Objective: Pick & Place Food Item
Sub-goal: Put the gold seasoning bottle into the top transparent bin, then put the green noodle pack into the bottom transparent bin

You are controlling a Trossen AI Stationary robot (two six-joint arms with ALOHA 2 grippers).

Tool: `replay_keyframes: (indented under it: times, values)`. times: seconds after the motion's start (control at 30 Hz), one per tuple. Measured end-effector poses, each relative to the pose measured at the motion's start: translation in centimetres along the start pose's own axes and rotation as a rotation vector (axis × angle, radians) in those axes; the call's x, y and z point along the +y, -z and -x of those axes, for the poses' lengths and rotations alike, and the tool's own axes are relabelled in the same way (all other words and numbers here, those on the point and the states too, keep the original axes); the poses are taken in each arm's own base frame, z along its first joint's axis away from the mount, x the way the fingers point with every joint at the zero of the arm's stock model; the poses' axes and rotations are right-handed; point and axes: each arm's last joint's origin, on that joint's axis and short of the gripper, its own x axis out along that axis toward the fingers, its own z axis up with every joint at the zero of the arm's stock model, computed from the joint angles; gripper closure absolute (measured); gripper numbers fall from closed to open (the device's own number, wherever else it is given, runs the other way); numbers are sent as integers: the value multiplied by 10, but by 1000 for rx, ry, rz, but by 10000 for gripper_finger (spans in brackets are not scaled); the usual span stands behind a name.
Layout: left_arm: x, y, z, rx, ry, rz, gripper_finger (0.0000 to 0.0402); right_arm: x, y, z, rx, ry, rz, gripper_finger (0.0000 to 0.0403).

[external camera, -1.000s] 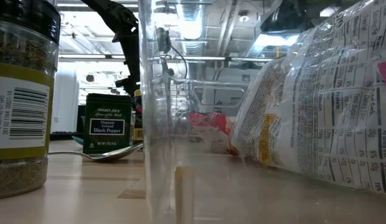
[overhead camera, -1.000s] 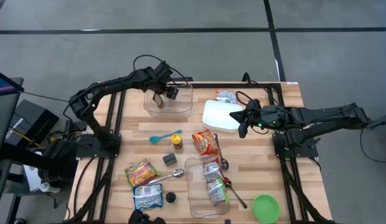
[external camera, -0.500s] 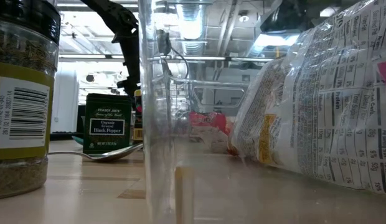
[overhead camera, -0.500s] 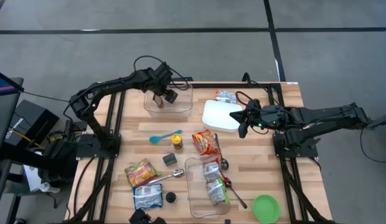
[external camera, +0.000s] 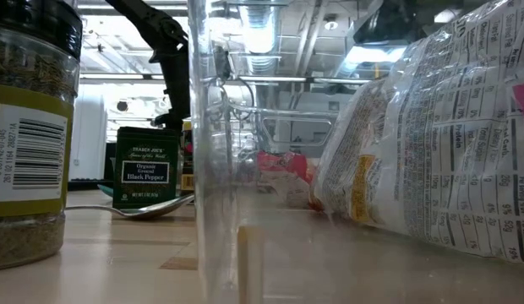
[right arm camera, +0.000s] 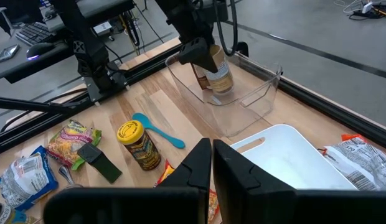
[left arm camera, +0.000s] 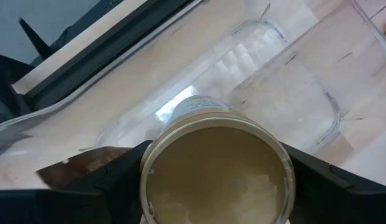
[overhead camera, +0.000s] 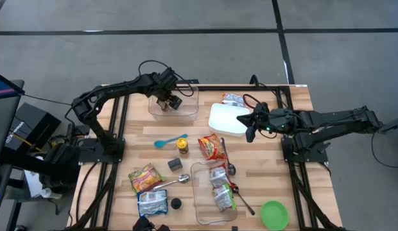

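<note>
Clear plastic walls frame the action in the high view: we see the left end effector [overhead camera: 171, 101] lowered into the bin [overhead camera: 186, 110] at the far left-centre of the table [overhead camera: 289, 109], gripping a jar [overhead camera: 169, 101]. We judge the jar is held low because it is about to be set down there. The right end effector [overhead camera: 251, 122] waits with fingers closed over the near right edge of the white lid [overhead camera: 224, 119], well clear of the bin. A second bin [overhead camera: 202, 192] at near centre already holds packets.

In the low view, a spice jar [external camera: 30, 127] and a black pepper tin [external camera: 146, 166] stand near the camera on the left, a clear wall [external camera: 215, 152] rises in the middle, and a packet [external camera: 448, 135] fills the right. The left arm [external camera: 165, 51] comes down behind them; its end effector and jar are too obscured to judge here.

In the left wrist view, the jar [left arm camera: 216, 174] sits squarely between the two dark fingers [left arm camera: 112, 180], which stand wide and press its sides, with the bin's clear floor [left arm camera: 286, 99] just beyond it. The jar looks to be inside the bin's outline, though we cannot tell whether it touches the floor.

In the right wrist view, the closed fingers [right arm camera: 211, 165] point across the table, and far off the left end effector [right arm camera: 202, 55] holds the jar [right arm camera: 218, 76] tilted within the bin [right arm camera: 255, 93], beyond a yellow-capped bottle [right arm camera: 136, 142] and a blue spoon [right arm camera: 159, 132].
</note>
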Motion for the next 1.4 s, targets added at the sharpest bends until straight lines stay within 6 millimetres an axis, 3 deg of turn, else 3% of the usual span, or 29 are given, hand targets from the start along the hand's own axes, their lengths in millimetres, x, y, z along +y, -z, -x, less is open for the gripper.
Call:
replay_keyframes:
  times: [0.57,1.0,1.4]
  values:
    - [0,-2,0,-22,4,2,114,0,0,0,0,0,3,392]
    - [-1,-4,0,-40,7,5,54,0,0,0,0,0,3,392]
    - [-1,-6,3,-64,14,10,70,0,0,0,0,0,3,392]
